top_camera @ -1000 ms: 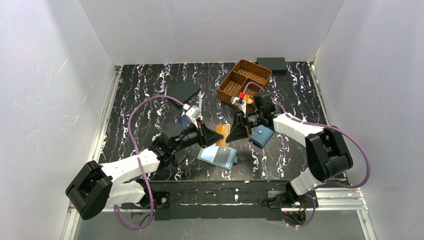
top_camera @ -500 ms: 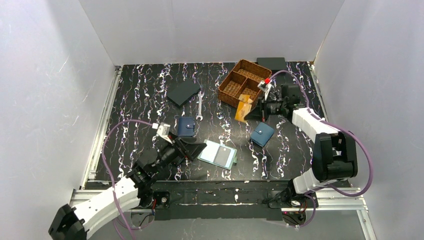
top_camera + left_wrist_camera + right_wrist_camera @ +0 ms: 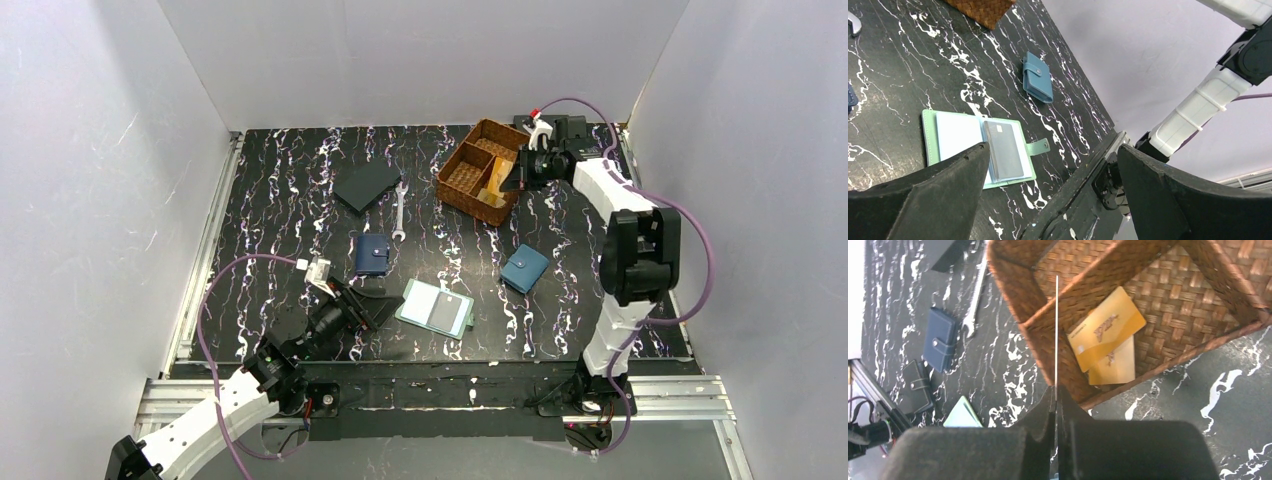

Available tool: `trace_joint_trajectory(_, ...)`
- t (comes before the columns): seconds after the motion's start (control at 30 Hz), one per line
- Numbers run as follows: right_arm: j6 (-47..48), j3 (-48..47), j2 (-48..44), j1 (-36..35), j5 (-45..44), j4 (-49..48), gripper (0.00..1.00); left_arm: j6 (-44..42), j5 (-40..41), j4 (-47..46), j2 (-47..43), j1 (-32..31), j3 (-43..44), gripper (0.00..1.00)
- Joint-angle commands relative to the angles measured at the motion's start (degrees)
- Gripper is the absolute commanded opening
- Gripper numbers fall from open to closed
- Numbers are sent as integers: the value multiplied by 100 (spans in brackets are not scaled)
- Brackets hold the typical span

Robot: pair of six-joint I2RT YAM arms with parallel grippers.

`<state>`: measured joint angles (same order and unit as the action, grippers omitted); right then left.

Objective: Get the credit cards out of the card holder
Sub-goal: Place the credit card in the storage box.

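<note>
1. The pale mint-green folding card holder point(image 3: 955, 142) lies open on the black marbled surface point(image 3: 290, 200), near its front edge.
2. A dark card point(image 3: 1004, 150) sits in the holder's pale slotted interior, beside the snap tab.
3. The left gripper point(image 3: 1052, 150) is held level well above the surface, just left of the holder with its fingers spread wide and nothing between them.
4. The right gripper point(image 3: 1056, 390) is pressed together on a thin card point(image 3: 1056, 330), seen edge-on above the woven brown basket point(image 3: 1015, 290) at the far side of the surface.
5. Two tan-golden cards point(image 3: 1105, 327) lie overlapping in one basket compartment.
6. A brighter blue wallet point(image 3: 1038, 82) lies closed to the right of the holder, and a navy wallet point(image 3: 373, 254) lies beyond it to the left.
</note>
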<state>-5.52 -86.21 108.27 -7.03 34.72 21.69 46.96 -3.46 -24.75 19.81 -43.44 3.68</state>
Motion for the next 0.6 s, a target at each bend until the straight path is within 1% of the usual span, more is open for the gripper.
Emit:
trace_joint_trajectory(0.0, -217, -690, 326, -88, -429, 684, 1, -99, -39, 177, 23, 23, 123, 98)
trace_joint_trajectory(0.2, -189, -994, 723, -330, -544, 810, 1, -100, -40, 202, 31, 25, 120, 98)
trace_joint_trajectory(0.33, -267, -1093, 891, -361, -617, 800, 11, -108, -58, 217, 0, 26, 154, 98)
trace_joint_trajectory(0.47, -104, -1257, 924, -354, -954, 947, 19, -115, -75, 241, -49, 20, 161, 98)
trace_joint_trajectory(0.57, 155, -1386, 906, -340, -1315, 1083, 29, -118, -99, 245, -77, 21, 183, 98)
